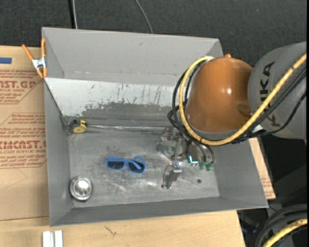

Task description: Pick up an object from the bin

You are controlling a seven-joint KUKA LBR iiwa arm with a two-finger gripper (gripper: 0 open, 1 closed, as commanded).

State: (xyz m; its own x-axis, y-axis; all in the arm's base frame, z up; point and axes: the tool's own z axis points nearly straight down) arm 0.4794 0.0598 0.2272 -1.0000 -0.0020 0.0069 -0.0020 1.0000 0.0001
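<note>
Camera view: gripper (169, 178) stands near blue plastic sunglasses (125, 164); jaws' state cannot be told; advisable to centre over their bridge.

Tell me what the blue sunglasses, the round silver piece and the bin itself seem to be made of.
Blue sunglasses: likely plastic, an even saturated blue with mild gloss. Round silver piece, front-left corner: polished metal or chromed plastic, judging by the bright highlight on its dome. Bin: sheet metal, dull grey, scratched and scuffed on back wall and floor.
</note>
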